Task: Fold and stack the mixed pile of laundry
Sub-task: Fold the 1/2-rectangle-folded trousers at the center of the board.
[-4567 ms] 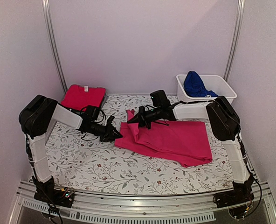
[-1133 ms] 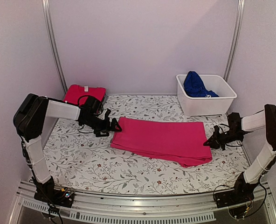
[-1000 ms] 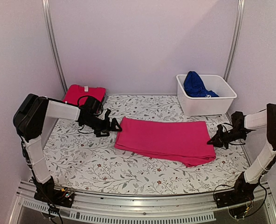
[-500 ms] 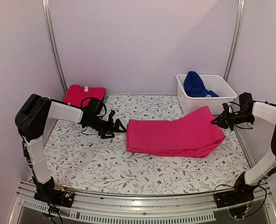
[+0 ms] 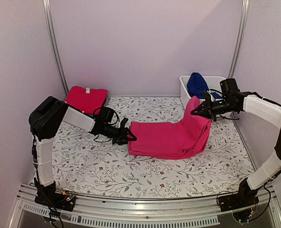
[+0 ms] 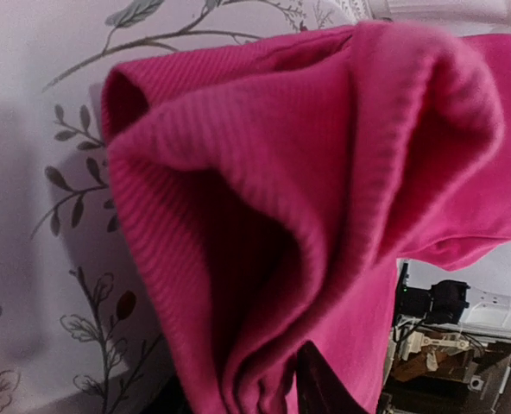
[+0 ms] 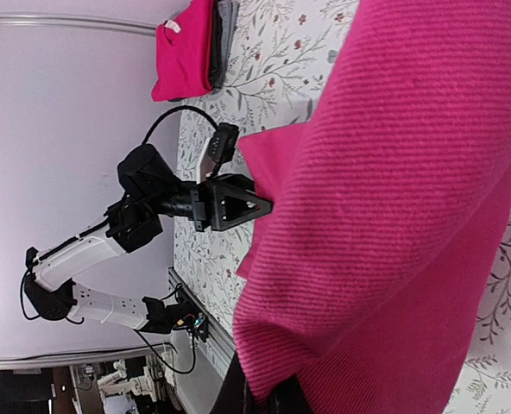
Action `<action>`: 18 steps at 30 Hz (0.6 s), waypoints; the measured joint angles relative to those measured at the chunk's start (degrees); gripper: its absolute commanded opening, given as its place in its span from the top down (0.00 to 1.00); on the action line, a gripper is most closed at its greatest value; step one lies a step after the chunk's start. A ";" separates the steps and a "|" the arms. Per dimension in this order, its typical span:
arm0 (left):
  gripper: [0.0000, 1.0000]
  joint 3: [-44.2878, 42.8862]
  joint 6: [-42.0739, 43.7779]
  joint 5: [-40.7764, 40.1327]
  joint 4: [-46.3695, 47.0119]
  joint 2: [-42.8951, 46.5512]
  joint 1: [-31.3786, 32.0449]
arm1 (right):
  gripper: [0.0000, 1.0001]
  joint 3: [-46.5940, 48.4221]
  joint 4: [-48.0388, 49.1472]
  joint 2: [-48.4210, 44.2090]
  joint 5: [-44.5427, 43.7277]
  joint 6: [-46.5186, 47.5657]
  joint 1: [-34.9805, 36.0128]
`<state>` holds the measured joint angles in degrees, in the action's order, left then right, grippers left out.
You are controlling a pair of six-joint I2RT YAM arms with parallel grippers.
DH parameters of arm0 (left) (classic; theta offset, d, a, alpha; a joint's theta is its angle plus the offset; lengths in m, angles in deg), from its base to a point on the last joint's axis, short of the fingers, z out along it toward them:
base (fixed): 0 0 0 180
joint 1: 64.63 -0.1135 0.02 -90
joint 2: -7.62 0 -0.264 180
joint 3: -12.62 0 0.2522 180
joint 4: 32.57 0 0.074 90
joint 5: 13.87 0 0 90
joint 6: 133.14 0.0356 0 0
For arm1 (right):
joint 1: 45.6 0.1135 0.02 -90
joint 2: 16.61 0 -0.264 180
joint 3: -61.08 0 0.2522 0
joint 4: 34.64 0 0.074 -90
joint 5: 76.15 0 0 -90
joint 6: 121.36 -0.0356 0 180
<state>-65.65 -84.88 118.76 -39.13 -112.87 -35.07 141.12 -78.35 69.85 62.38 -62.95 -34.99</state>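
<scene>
The magenta-pink garment [image 5: 166,137] lies folded mid-table. My right gripper [image 5: 195,112] is shut on its right edge and holds that end lifted above the table; the cloth fills the right wrist view [image 7: 411,198]. My left gripper [image 5: 131,137] is closing on the garment's left edge, low at the table; the cloth bunches in folds in the left wrist view [image 6: 290,216]. A red tee [image 5: 86,98] lies folded at the back left, seen also in the right wrist view [image 7: 186,52]. A royal blue garment [image 5: 197,85] sits in the white tub [image 5: 185,92]. The charcoal polo does not show clearly.
The floral leaf-patterned cloth [image 5: 131,166] covers the table. The white tub stands at the back right, just behind my right gripper. A metal rail [image 5: 131,209] runs along the front edge. Upright poles [image 5: 55,47] stand at the back corners.
My right gripper has taken the garment's right edge, lifted it and carried it leftward over the rest. My left gripper has moved right onto the left edge, and the garment has shifted right.
</scene>
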 measured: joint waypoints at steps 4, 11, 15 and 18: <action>0.75 0.17 -1.36 0.42 1.22 -0.39 0.00 | 1.00 5.88 4.59 4.98 0.02 -4.31 7.78; 0.79 0.63 -2.05 0.52 2.14 -0.42 0.00 | 1.00 19.32 8.41 20.09 0.02 -9.07 18.82; 0.79 0.79 -2.10 0.52 2.36 -0.42 0.00 | 1.00 26.64 9.22 29.44 -0.02 -10.80 23.17; 0.79 0.83 -2.12 0.57 2.49 -0.59 0.00 | 1.00 30.23 9.60 34.95 0.11 -11.98 25.29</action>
<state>-64.82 -87.00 119.33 -36.64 -113.46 -35.07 171.35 -68.76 104.80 62.49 -74.93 -9.70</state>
